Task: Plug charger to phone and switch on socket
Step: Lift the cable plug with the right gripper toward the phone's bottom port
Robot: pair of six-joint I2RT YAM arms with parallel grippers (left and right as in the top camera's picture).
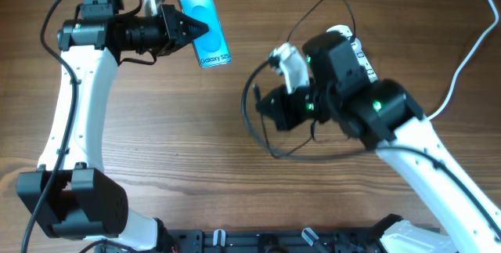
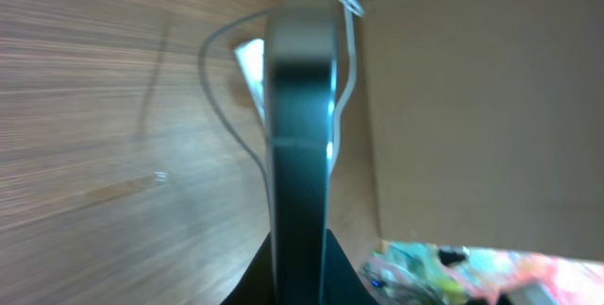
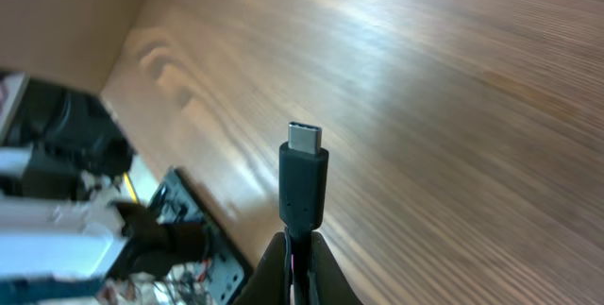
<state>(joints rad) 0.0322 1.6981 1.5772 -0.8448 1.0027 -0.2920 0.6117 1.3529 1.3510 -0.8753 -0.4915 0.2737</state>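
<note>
The phone (image 1: 210, 45), its screen cyan, is held off the table at the back left, and my left gripper (image 1: 202, 27) is shut on its long edge. In the left wrist view the phone (image 2: 302, 126) shows edge-on, rising from between the jaws of the left gripper (image 2: 300, 281). My right gripper (image 1: 261, 104) sits mid-table, to the right of the phone and apart from it, shut on the charger's black plug (image 3: 303, 187), whose metal tip points away from the right gripper (image 3: 300, 262). The charger's thin black cable (image 1: 249, 124) loops around that arm. The socket (image 1: 362, 59) is mostly hidden under the right arm.
A thick white cord (image 1: 470, 41) runs from the back right corner toward the right arm. Bare wooden tabletop (image 1: 196, 143) lies between the two arms. A cardboard wall (image 2: 472, 107) stands beyond the phone in the left wrist view.
</note>
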